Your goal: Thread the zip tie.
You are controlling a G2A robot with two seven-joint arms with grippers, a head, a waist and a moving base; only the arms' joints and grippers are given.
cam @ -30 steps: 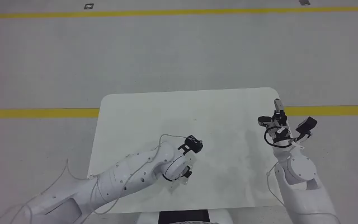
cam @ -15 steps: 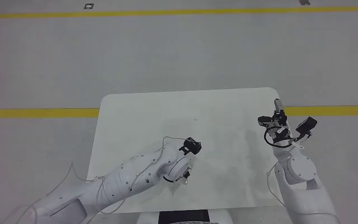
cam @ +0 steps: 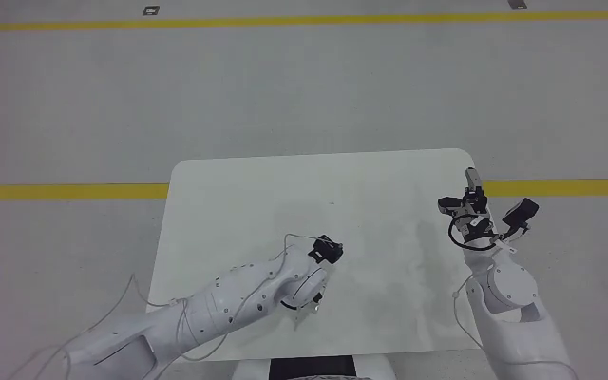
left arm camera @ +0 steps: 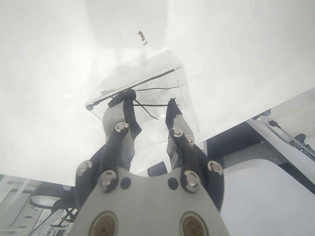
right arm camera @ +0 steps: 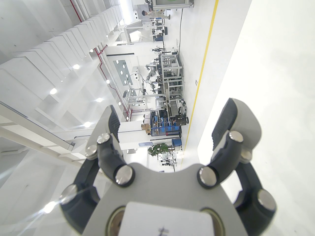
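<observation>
White table [cam: 237, 190]: zip tie [left arm camera: 147, 81] flat along clear box [left arm camera: 187, 106] edge.

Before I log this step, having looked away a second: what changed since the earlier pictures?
The left gripper lowered slightly, jaws narrowing over the clear box of zip ties. No grasp or release shows. The right gripper, open, stayed by the right edge.

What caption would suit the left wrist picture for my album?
Partly open left gripper at a clear box of black zip ties.
</observation>
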